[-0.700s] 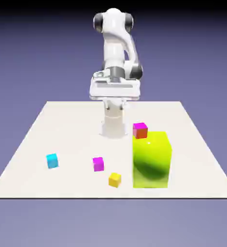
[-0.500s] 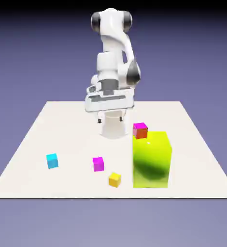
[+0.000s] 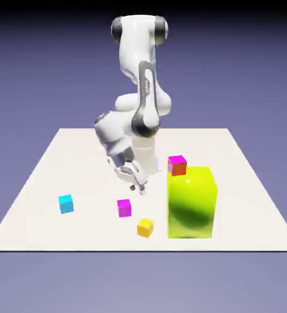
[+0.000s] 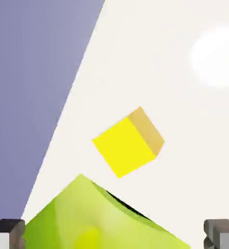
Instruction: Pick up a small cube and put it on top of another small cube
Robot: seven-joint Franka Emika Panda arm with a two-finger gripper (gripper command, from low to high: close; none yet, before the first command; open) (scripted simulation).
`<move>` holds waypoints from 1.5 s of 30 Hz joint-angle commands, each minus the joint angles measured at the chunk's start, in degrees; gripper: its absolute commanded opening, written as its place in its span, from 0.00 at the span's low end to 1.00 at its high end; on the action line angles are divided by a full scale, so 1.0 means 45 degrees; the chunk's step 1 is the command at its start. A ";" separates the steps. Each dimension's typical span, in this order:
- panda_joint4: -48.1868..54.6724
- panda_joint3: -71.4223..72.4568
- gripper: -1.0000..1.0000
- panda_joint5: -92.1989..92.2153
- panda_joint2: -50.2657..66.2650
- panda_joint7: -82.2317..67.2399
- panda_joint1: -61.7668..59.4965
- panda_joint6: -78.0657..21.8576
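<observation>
Gripper (image 3: pixel 138 187): jaws wide, empty, above the table (image 3: pixel 42 165). Yellow cube (image 3: pixel 145 228): just beside the yellow-green block (image 3: pixel 192 202). Advice: centre over cube, descend clear of block, square fingers to faces.

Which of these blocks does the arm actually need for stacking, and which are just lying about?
Needed for the job:
- small yellow cube, to be picked up
- small cyan cube, to be stacked on
- claw, open, holding nothing

Just lying about:
- magenta cube
- big yellow-green block
- red-and-magenta cube, which looks to sit on top of the big block
</observation>
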 commanded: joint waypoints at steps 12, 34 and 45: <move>0.1317 -0.2865 0.50 0.6645 0.4059 0.2090 0.1757 -0.3848; 0.3999 -0.4390 0.00 0.4510 0.6197 0.0820 -0.0715 -0.7425; 0.8503 -0.6291 0.00 -0.1485 0.8847 -0.2164 -0.5791 -1.2778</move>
